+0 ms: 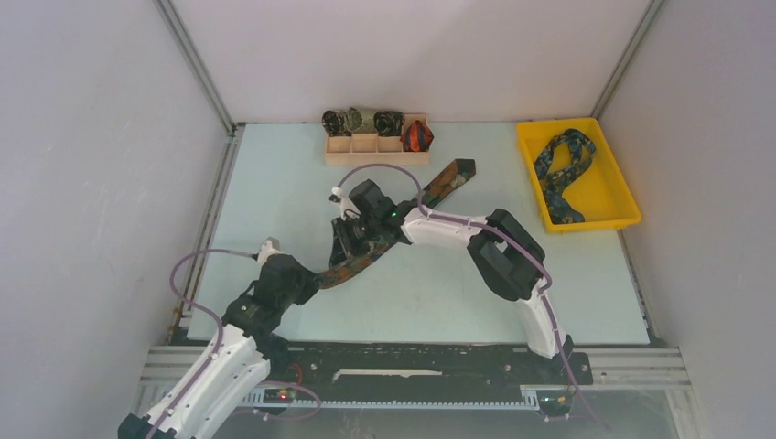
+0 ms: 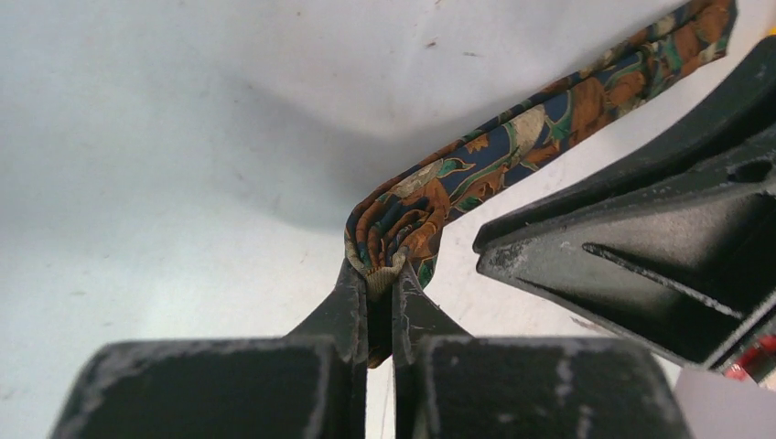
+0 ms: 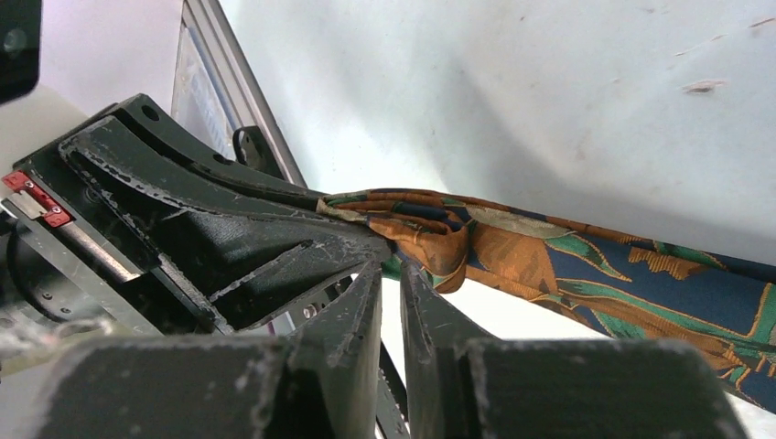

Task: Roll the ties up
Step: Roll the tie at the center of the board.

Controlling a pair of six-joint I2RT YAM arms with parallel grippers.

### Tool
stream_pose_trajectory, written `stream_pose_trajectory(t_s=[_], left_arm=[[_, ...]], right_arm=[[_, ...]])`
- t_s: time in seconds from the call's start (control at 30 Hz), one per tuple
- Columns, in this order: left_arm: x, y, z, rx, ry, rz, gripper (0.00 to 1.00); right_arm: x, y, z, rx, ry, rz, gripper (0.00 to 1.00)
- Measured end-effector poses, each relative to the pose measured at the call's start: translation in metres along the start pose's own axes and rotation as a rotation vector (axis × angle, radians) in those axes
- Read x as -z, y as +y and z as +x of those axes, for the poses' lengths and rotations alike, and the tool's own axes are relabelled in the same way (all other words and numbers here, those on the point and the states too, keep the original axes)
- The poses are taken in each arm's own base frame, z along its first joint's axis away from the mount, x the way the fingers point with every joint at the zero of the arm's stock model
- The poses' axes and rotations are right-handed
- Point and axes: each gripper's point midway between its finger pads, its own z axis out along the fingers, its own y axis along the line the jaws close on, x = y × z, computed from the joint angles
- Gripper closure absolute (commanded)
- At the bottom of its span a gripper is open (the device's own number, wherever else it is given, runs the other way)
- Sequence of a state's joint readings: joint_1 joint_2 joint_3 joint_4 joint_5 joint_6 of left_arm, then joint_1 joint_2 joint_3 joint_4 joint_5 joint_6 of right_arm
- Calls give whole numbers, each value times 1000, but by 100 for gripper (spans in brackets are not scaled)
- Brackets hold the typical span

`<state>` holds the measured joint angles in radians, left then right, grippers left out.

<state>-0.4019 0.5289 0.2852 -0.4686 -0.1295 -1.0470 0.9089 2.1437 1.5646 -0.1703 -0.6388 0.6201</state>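
Where the left gripper [image 2: 382, 279] clamps the curled end of the brown-orange-green tie [image 2: 512, 146], the right gripper [image 3: 392, 270] crowds in, tips barely parted, hold unclear.

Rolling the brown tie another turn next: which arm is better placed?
Left, probably: its jaws clamp the tie at its rolled end; the right jaws sit slightly apart beside it.

The left hand [image 2: 382, 279] and right hand [image 3: 392, 274] crowd together at the tie's [image 1: 448, 183] near end, barely apart. The tie crosses mid-table diagonally. A wooden organizer [image 1: 375, 157] and yellow tray [image 1: 611, 187] line the far edge; the table [image 1: 274, 192] left of the tie gives passage.
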Motion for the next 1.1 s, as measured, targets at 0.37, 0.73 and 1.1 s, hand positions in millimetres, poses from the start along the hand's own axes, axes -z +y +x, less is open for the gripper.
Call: stream_pose_trajectory(t_s=[0.37,0.73,1.1], left_arm=[[8,15,1,-60,32,-104,100],[7,21,4,-72,66,-159,100],[9,18,1,-80,66,-173,100]], right_arm=[[-29,3,30,11,58,26,92],[-42,-15,37,-21,80,51,94],[-49,-14,32,-18,73,51,94]])
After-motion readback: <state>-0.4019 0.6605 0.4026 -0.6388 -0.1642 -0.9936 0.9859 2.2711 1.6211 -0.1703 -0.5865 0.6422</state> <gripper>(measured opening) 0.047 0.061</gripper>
